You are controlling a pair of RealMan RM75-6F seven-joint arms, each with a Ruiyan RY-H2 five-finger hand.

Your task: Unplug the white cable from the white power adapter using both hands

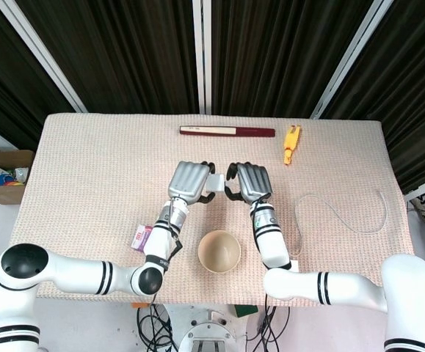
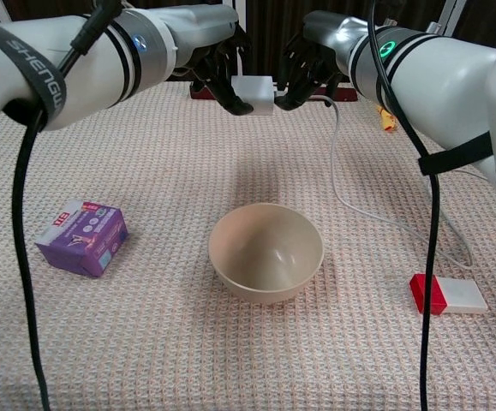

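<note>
Above the middle of the table my left hand grips the white power adapter, a small white cube held in the air. My right hand is pressed against the adapter's right side, fingers curled around the plug end of the white cable. The plug itself is hidden by those fingers. From there the cable hangs down and trails right across the cloth. In the head view the left hand and right hand sit side by side with the adapter between them, and the cable loops at the right.
A beige bowl stands below the hands, near the front. A purple box lies front left and a red-and-white block front right. Along the back edge lie a dark red bar and a yellow object.
</note>
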